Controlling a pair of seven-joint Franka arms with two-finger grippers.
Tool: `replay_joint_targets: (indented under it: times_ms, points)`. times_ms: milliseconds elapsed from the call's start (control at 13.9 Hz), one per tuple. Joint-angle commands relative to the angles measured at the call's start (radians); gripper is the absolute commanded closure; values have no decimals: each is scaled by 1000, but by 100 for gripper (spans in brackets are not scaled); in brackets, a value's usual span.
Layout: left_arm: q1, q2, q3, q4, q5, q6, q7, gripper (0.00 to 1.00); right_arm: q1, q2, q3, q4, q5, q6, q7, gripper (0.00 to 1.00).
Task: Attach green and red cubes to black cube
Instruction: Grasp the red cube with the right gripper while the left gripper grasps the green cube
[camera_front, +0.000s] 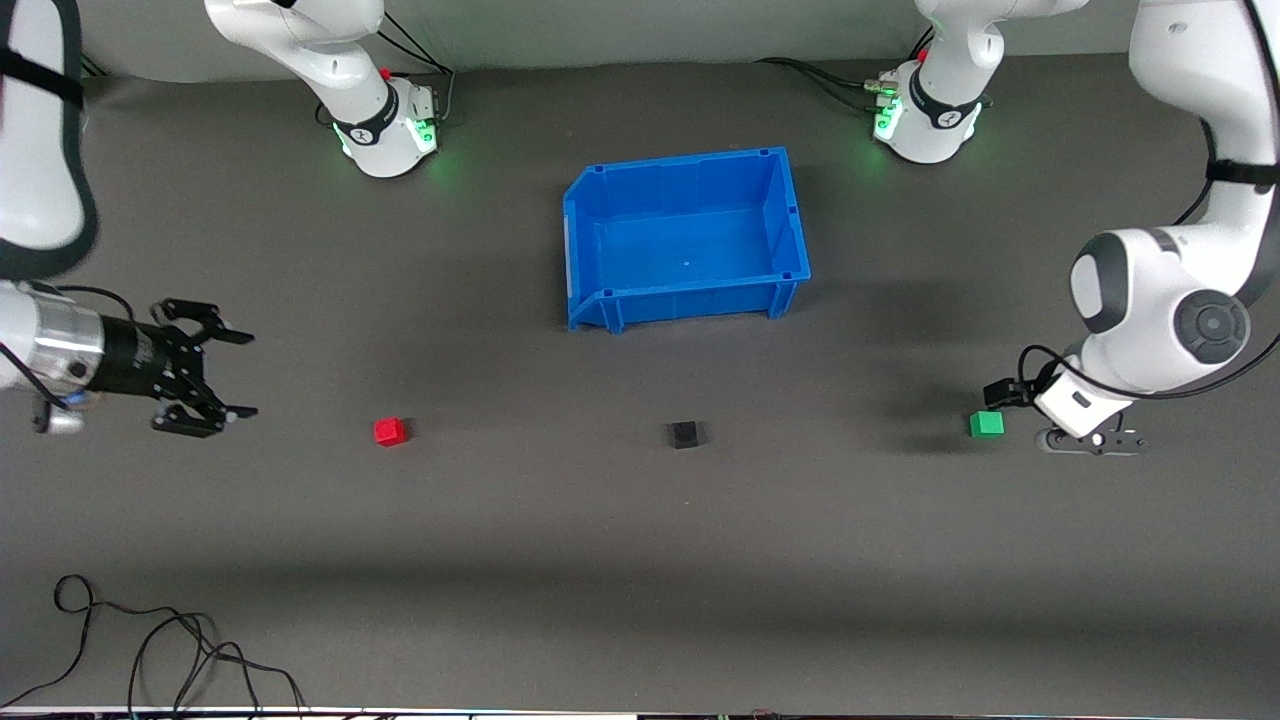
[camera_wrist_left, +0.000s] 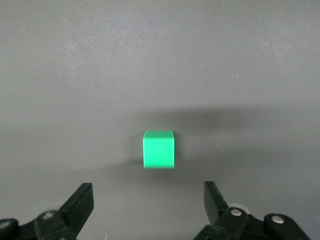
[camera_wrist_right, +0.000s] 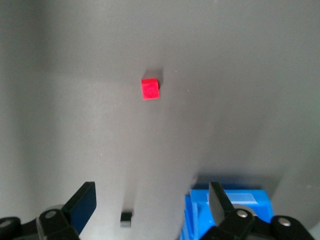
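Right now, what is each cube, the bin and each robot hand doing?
Green cube: on the table, loose, alone.
Red cube: on the table, loose, alone.
Black cube: on the table between them, nothing attached.
Bin: upright, empty.
Left gripper: open, by the green cube.
Right gripper: open, holding nothing.

Red cube (camera_front: 389, 431), black cube (camera_front: 685, 434), green cube (camera_front: 986, 424): flat on table, in row, well apart.
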Motion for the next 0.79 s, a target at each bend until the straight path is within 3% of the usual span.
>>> replay_joint_targets:
  times_ms: [0, 215, 431, 718]
  points:
    - [-12, 74, 5, -11, 10, 139, 8, 6, 13, -14, -5, -155, 32, 158, -65, 0]
    - [-10, 140, 5, 15, 10, 191, 12, 7, 15, 48, -5, -250, 119, 303, -197, 0]
    - [-15, 174, 5, 21, 10, 193, 12, 9, 15, 144, -5, -272, 188, 409, -295, 0]
    - [-10, 174, 5, 21, 10, 188, 12, 21, 18, 235, 1, -272, 213, 491, -328, 0]
